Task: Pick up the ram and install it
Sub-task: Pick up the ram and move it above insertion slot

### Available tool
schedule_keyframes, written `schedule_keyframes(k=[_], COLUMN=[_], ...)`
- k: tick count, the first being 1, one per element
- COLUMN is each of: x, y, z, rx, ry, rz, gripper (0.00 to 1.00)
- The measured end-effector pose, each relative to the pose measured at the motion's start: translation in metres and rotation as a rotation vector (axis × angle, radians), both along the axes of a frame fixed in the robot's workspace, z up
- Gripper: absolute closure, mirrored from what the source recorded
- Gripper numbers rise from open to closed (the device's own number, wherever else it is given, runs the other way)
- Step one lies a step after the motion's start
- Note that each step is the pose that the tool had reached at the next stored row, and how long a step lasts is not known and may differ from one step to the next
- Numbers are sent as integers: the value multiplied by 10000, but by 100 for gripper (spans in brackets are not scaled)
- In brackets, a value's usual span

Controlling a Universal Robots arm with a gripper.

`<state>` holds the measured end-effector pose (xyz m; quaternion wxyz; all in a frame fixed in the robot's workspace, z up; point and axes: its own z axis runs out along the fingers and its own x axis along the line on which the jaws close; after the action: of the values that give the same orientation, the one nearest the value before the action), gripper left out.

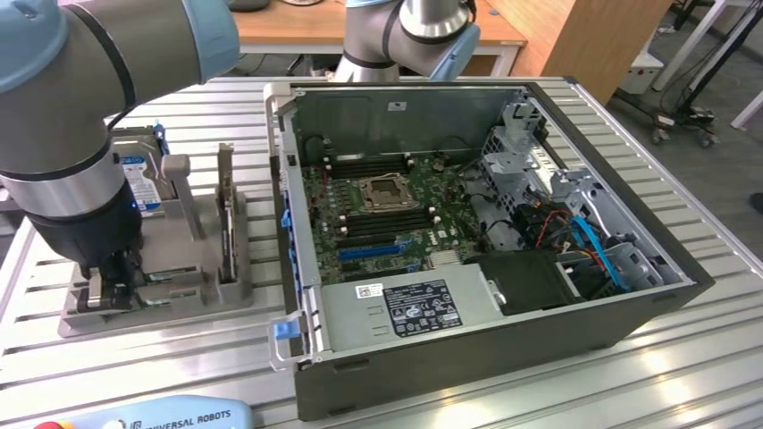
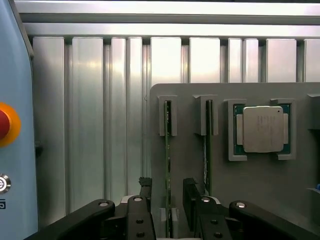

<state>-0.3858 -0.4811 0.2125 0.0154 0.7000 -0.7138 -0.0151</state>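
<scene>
Black end effector (image 2: 168,185) released, jaws astride the ram (image 2: 167,145), on edge in grey holder (image 2: 188,155), long axis along its slot

The hand (image 2: 167,195) was right down at the grey holder (image 2: 250,190), its two black fingers (image 2: 192,195) spread apart, one on each side of the ram (image 2: 167,150), with a gap showing either side. That ram stood on edge in its slot. Just beside it, a second green stick (image 2: 206,150) sat in the neighbouring slot, and next along was the square silver processor (image 2: 262,129) in its own pocket. The holder lay on the ribbed metal table (image 2: 90,125). Across the bare ribs from the holder, a blue box (image 2: 12,175) with a red button (image 2: 4,125) edged in.
</scene>
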Motion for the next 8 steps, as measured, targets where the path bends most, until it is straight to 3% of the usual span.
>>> schedule_keyframes(k=[8], x=[0], y=[0], z=[-36], rx=[-1], ry=[1], rz=[0], gripper=[62])
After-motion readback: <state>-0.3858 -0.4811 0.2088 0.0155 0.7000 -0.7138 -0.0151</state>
